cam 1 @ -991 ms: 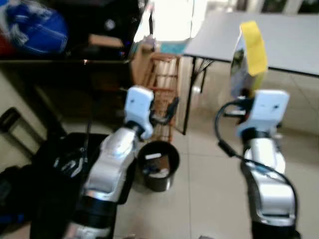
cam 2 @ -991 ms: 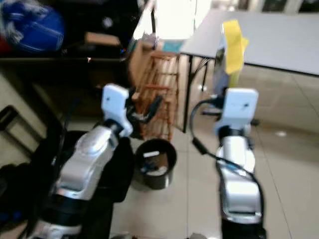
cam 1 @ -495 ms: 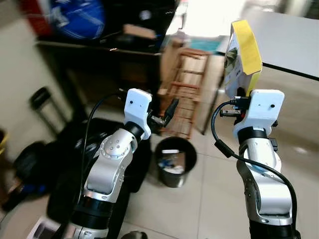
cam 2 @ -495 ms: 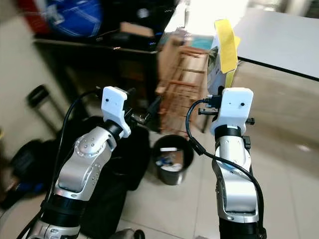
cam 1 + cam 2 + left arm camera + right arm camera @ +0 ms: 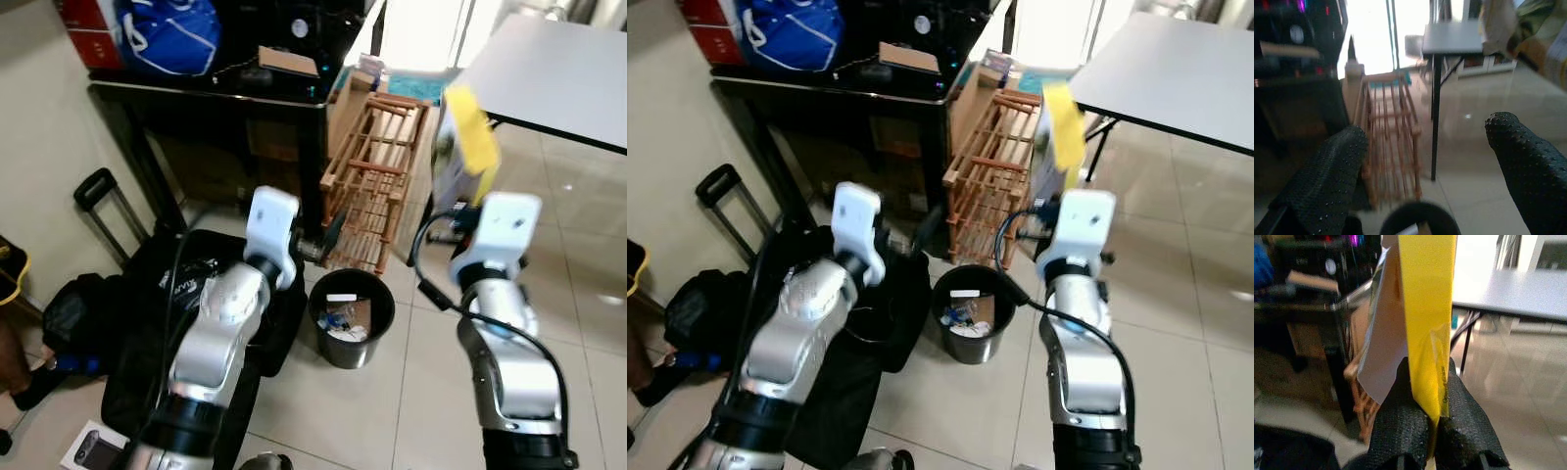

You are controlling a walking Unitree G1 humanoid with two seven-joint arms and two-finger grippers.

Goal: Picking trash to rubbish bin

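Right wrist view: right gripper (image 5: 1431,418) clamps yellow packet (image 5: 1426,308); left gripper (image 5: 1425,166) empty, spread; drop into rubbish bin (image 5: 351,318) judged outstanding.

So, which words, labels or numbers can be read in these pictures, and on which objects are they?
None can be read with certainty.
Yellow bag in the right gripper: small print along its edge, too blurred.
Black bag: white lettering, too small.
Red boxes: no legible print.

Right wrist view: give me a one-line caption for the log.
Right gripper shut on a yellow snack bag, held upright, with a grey table behind it.
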